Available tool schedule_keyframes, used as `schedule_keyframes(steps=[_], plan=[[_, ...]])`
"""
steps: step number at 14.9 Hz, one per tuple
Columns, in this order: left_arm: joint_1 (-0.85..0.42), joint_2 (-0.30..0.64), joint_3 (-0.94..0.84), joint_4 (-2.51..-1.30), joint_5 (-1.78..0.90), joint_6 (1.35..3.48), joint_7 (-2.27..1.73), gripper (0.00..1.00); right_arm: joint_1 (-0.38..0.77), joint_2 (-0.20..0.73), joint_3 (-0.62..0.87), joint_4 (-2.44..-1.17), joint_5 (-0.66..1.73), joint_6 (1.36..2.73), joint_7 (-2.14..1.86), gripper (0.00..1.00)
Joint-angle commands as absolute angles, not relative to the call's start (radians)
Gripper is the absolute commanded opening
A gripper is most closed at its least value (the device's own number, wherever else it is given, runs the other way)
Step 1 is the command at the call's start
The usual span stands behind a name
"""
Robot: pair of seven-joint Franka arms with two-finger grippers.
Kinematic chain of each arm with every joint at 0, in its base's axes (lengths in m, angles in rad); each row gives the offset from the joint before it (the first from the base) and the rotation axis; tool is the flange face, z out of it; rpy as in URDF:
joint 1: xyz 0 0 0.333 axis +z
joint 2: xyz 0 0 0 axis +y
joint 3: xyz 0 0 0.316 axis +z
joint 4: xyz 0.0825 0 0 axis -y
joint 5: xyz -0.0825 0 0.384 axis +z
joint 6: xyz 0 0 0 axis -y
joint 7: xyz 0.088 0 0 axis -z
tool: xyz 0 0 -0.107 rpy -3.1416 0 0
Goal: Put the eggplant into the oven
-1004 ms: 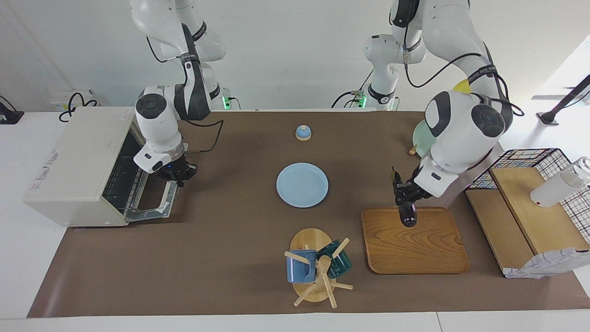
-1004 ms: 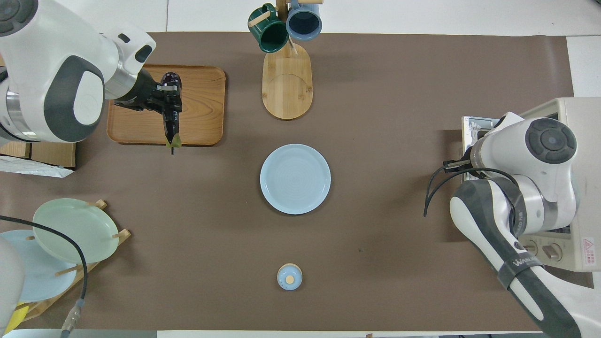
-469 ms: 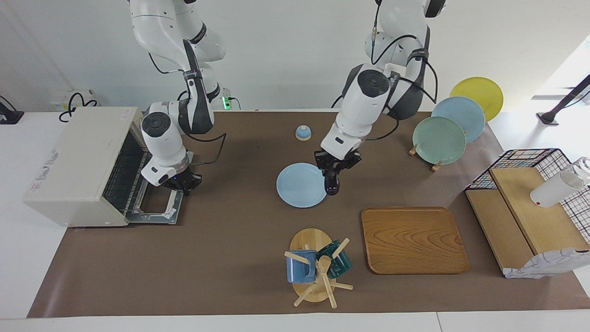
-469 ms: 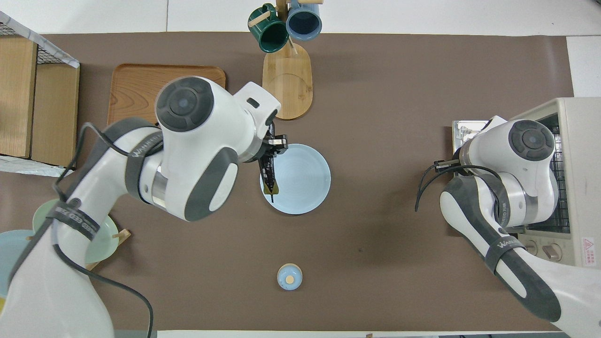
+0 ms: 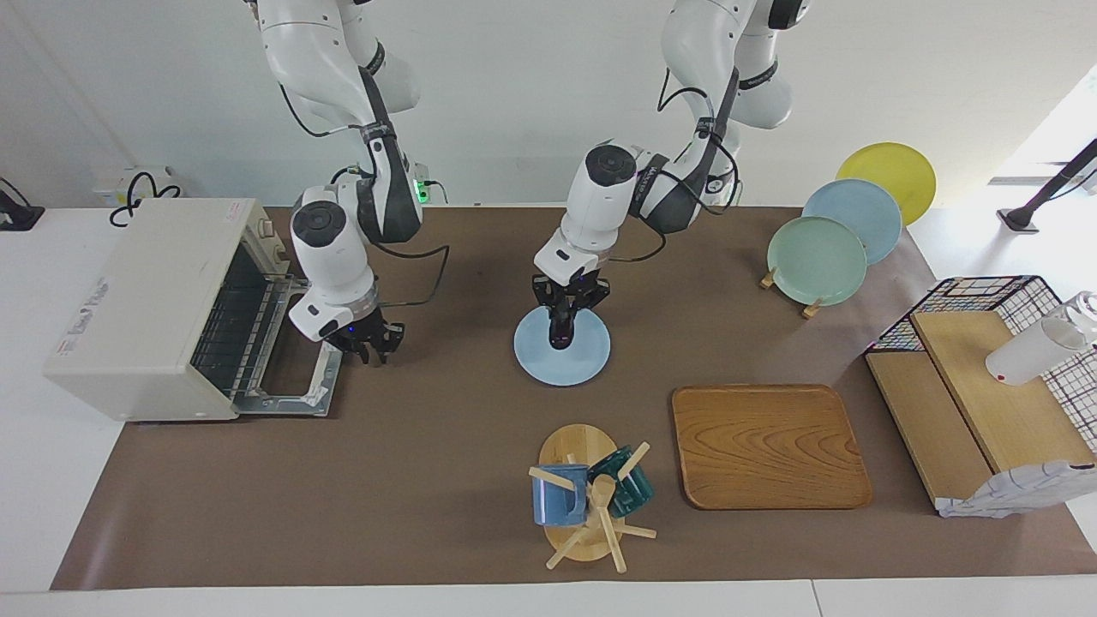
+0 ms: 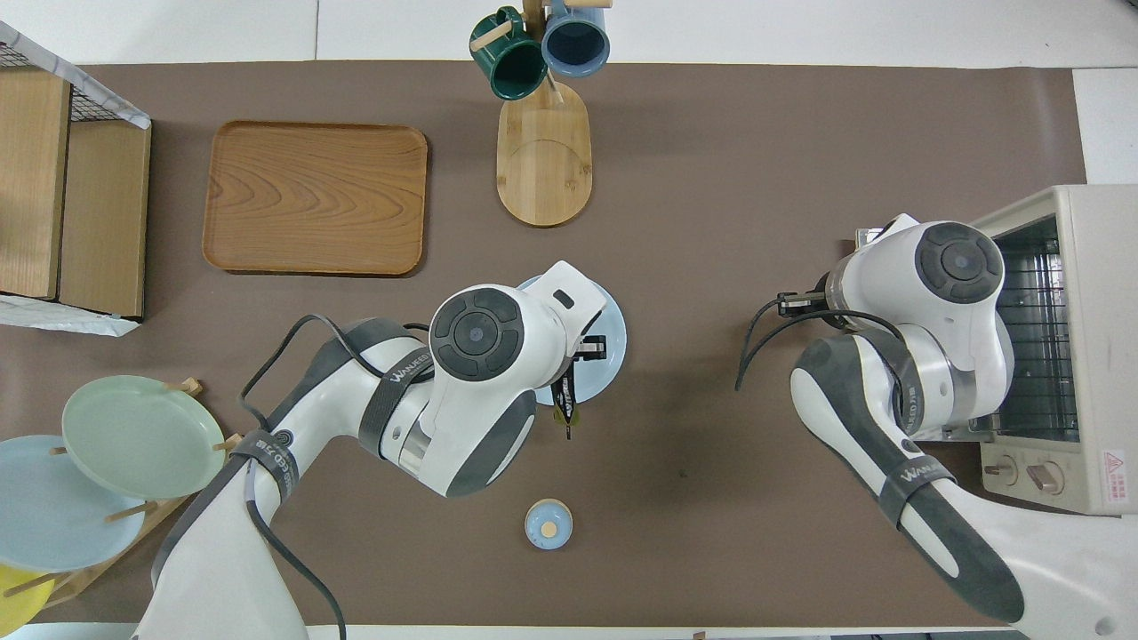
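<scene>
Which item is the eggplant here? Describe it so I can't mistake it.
Find the pale blue plate at the middle of the brown table. Over it hangs the left gripper, shut on the eggplant. It is the only slim, glossy dark purple thing, with a green stem tip.

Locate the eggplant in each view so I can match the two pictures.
Facing view: the eggplant is held level in the left gripper, over the light blue plate at mid-table.
Overhead view: the eggplant shows just below the left arm's wrist, its green tip over the edge of the light blue plate nearer the robots.
Shared landmark: the light blue plate.
</scene>
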State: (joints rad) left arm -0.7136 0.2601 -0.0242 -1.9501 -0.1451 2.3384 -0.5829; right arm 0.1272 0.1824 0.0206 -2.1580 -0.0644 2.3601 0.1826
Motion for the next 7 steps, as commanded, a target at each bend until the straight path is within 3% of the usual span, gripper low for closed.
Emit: schedule_keyframes(steps=[1,7], plan=[[-0.744,0.281,-0.005,-1.991,-0.160,2.417,-0.583,0.00,0.124,0.183,0.015,-2.106,-0.046,2.284,0.181,1.00],[-0.729,0.296,-0.005,-1.990,-0.158,2.419,-0.548,0.00,0.129,0.184,0.018,-2.069,-0.043,2.267,0.190,1.00]])
